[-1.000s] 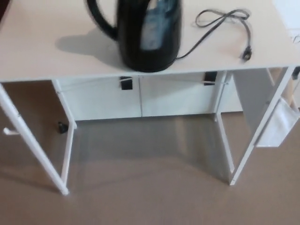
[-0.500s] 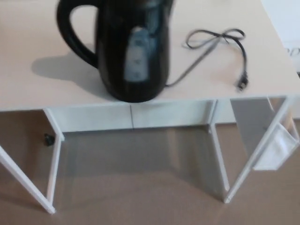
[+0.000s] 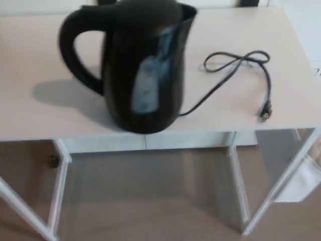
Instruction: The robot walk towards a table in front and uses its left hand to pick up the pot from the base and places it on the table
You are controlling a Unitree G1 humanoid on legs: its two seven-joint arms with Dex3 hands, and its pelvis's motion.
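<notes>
We look down on a black pot (image 3: 143,75), an electric kettle, standing upright on a pale table (image 3: 45,120), just behind the front edge and a little left of the middle. Any writing on it is too blurred to read. All we make out is a pale, shiny strip (image 3: 145,90) running up its front, perhaps a level window or a reflection. The pot's long axis is vertical. Its thick looped handle (image 3: 70,45) points to our left and the lip of the spout (image 3: 188,12) sits at the upper right. The body looks like smooth, glossy plastic, rounded and slightly wider at the bottom, where we cannot tell a base apart from the pot. It casts a soft shadow to the left under the handle. A thin dark cord (image 3: 235,63) leaves the pot's lower right side, crosses the tabletop, curls into a loose loop and bends down to a plug (image 3: 265,111) lying near the front right edge. The tabletop is flat and matt, cream in colour, on slim white legs (image 3: 239,191) over a brownish floor (image 3: 150,201). Neither of our hands shows in this view, so we cannot tell how the fingers stand.
</notes>
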